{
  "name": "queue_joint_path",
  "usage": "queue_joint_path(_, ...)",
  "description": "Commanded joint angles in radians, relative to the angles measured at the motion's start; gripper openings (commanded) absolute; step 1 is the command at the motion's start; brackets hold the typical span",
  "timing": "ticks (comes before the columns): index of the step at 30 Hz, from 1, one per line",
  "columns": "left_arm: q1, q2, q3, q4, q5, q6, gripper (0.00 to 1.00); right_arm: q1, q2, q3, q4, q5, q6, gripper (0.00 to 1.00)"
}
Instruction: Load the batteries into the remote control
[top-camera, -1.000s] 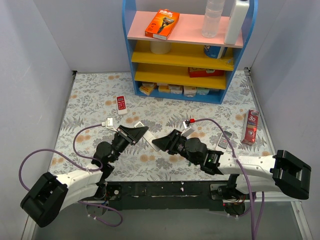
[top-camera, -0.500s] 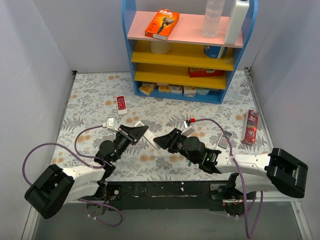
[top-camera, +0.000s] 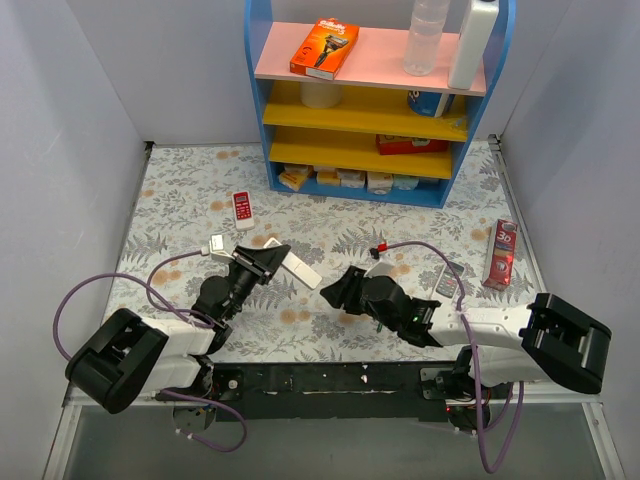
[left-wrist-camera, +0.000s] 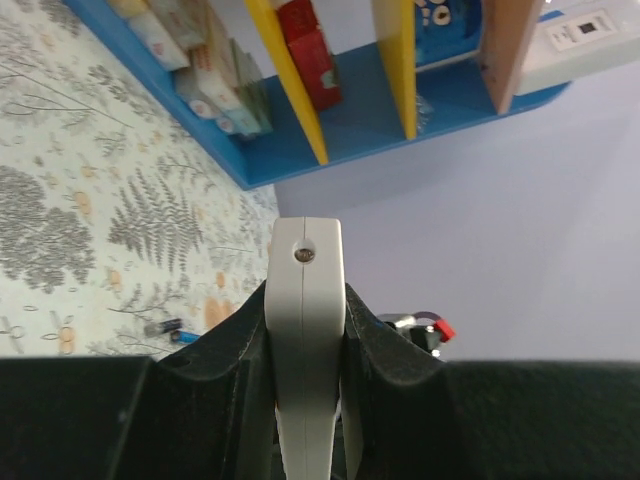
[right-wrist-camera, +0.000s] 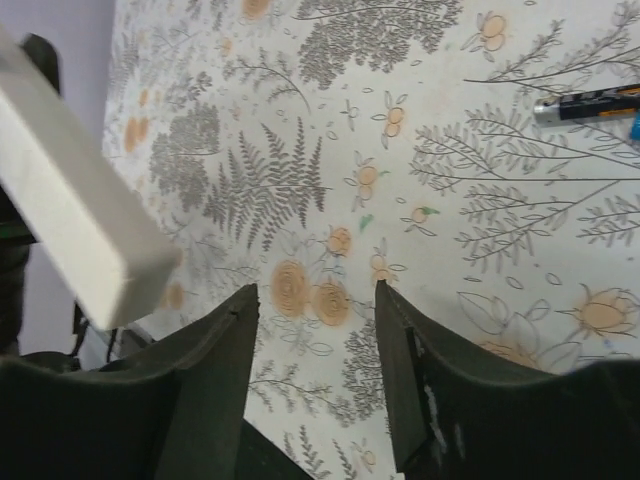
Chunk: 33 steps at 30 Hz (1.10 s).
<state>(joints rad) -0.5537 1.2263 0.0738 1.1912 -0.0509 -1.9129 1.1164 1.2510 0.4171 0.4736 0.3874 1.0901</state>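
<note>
L tool (left-wrist-camera: 305, 300) clamped on remote control (top-camera: 300, 268), raised off tabletop (top-camera: 180, 190); R tool (right-wrist-camera: 315, 295) open, empty, batteries (right-wrist-camera: 590, 100) nearby.

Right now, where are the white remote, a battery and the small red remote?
white remote (left-wrist-camera: 305, 300), left wrist view, narrow end face.
battery (right-wrist-camera: 585, 103), right wrist view, mid-body.
small red remote (top-camera: 242, 209), top view, its face.

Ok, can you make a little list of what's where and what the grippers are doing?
left gripper: shut on the remote control, held off the table
right gripper: open, empty, near the remote's free end
batteries: lying on the table, not loaded yet
red-and-white remote: on the table, untouched
</note>
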Motion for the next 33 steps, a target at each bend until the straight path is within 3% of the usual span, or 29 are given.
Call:
queue_joint_path(1, 0.0, 0.012, 0.003, 0.289, 0.045, -0.044, 0.0, -0.015, -0.065, -0.008, -0.023, 0.01, -0.139, 0.64)
queue_joint_path(7, -0.002, 0.024, -0.014, 0.301, 0.095, -0.032, 0.0, -0.017, -0.166, 0.043, -0.032, 0.015, -0.235, 0.81)
queue_joint_path(12, -0.002, 0.004, -0.014, 0.278, 0.106, -0.02, 0.0, -0.017, -0.213, 0.066, -0.03, -0.039, -0.256, 0.87)
queue_joint_path(23, -0.002, -0.004, -0.003, 0.312, 0.166, -0.005, 0.0, -0.026, -0.114, 0.195, -0.062, -0.084, -0.251, 0.87)
queue_joint_path(33, -0.002, -0.007, 0.011, 0.352, 0.215, 0.006, 0.0, -0.073, -0.044, 0.216, -0.055, -0.157, -0.187, 0.81)
